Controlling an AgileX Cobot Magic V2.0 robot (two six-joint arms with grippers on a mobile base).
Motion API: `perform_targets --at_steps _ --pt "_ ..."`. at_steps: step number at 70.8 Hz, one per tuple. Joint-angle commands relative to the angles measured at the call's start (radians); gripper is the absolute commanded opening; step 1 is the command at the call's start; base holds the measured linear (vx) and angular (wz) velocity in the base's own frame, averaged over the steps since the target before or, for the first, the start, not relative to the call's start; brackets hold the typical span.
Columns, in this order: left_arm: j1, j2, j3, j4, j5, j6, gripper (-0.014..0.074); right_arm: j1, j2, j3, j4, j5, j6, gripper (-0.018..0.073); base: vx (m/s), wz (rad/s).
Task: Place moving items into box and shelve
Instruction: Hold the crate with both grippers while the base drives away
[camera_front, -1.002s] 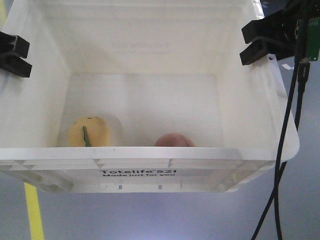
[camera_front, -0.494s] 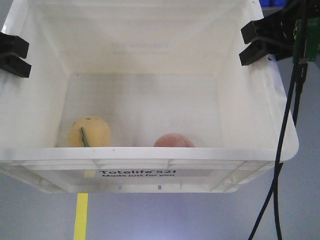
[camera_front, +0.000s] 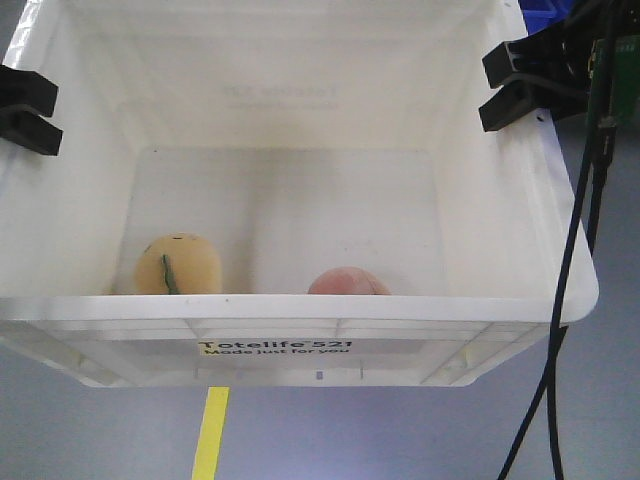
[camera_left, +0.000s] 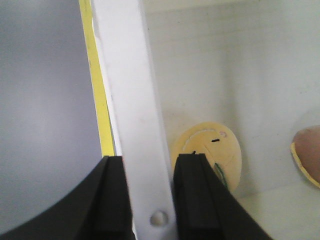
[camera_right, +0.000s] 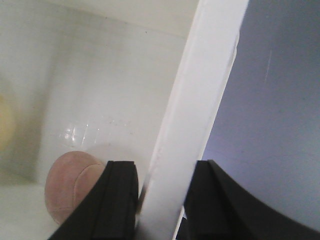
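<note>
I see one box (camera_front: 300, 310) filling the frame, two toys inside: yellow toy (camera_front: 178, 265) lower left, pink toy (camera_front: 347, 281) lower middle. My left gripper (camera_front: 48, 108) and right gripper (camera_front: 497, 87) each clamp one side.

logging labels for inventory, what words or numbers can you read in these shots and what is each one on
"Totelife 521": black print on the front rim of the white crate.
"Made just for you": smaller black print directly below it, on the same rim.
Faint marking on the crate's far inner wall: too faint to read.
Both wrist views: no text visible.
</note>
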Motion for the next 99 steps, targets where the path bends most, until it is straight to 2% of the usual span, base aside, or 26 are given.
perform_targets --at_steps 1,99 --pt "-0.003 -0.039 -0.044 -0.054 -0.097 0.012 -0.0017 -0.001 -0.045 -0.039 0.064 -0.092 -0.027 -0.0011 0.36 0.29" --pt "-0.003 -0.039 -0.044 -0.054 -0.097 0.012 -0.0017 -0.001 -0.045 -0.039 0.064 -0.092 -0.027 -0.0011 0.42 0.24"
